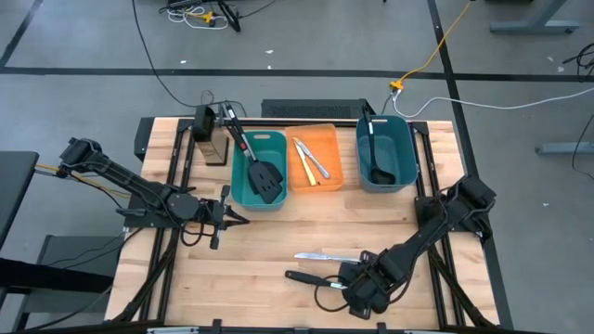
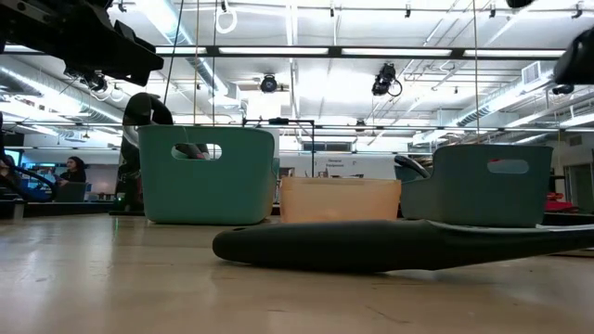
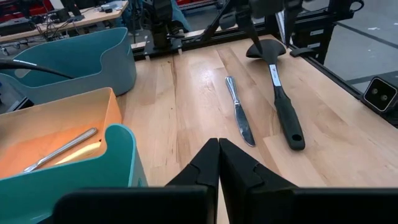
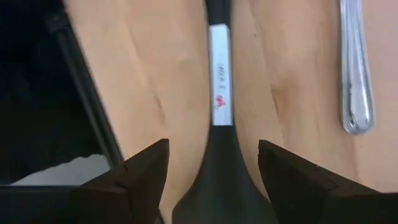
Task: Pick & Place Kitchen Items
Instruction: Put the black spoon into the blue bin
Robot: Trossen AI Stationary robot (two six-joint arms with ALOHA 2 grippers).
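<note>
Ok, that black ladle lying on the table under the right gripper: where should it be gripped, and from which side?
Grip the black ladle from straight above, on its slim neck by the white label, jaws across the handle. It lies flat with its bowl end beneath the open right gripper, whose fingers already straddle it. The table knife lies close alongside, so keep the fingers clear of it. The left gripper waits shut near the teal bin.

White label on black utensil handle [image 4: 219,74], red and dark marks, unreadable
</note>
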